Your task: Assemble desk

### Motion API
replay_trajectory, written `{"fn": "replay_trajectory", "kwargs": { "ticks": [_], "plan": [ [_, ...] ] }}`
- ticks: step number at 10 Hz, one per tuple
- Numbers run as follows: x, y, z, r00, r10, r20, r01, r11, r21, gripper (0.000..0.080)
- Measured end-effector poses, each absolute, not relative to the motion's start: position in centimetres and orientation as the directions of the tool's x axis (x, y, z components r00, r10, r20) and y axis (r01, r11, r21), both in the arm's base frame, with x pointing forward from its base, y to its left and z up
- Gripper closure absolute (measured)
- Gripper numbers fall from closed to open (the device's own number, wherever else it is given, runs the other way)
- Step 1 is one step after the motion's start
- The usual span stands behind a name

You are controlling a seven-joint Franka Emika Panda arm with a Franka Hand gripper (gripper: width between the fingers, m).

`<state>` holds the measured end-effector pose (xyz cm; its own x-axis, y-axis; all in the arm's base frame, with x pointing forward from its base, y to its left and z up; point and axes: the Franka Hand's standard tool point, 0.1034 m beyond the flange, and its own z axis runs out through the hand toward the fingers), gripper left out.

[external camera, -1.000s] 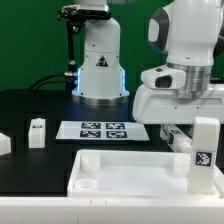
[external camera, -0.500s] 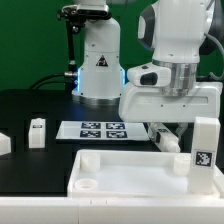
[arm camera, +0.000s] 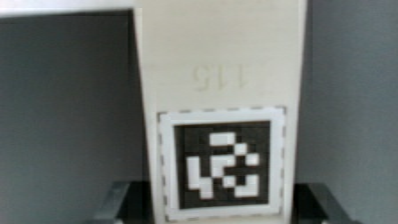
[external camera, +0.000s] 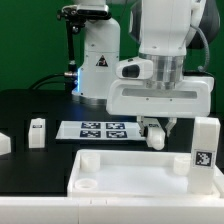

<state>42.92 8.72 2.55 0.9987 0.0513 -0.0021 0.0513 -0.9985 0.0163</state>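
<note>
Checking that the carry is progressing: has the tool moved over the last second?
Yes. The tool, closed on a leg, has shifted toward the exterior view's left, away from the upright leg and to near the marker board's right end.

We look across the desk top [external camera: 130, 170] toward the arm's base [external camera: 100, 72]; our wrist camera faces a tagged leg [arm camera: 222, 100] closely
</note>
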Motion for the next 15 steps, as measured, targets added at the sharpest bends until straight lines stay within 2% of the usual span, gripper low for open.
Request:
{"fn": "replay_trajectory", "kwargs": {
  "ticks": [5,9,10,12,15],
  "plan": [
    [43.3,9.0,2.5,0.929,0.366,-0.049,0.367,-0.93,0.013,0.0514],
    [43.3,9.0,2.5,0.85,0.524,-0.049,0.525,-0.851,0.013,0.0514],
    [44.0,10.0,2.8,0.729,0.684,-0.017,0.685,-0.728,0.035,0.0514],
    [43.9,10.7,2.6,0.496,0.867,0.046,0.86,-0.498,0.11,0.0514],
    [43.5,10.6,2.4,0.345,0.938,0.025,0.93,-0.345,0.126,0.0514]
  ]
}}
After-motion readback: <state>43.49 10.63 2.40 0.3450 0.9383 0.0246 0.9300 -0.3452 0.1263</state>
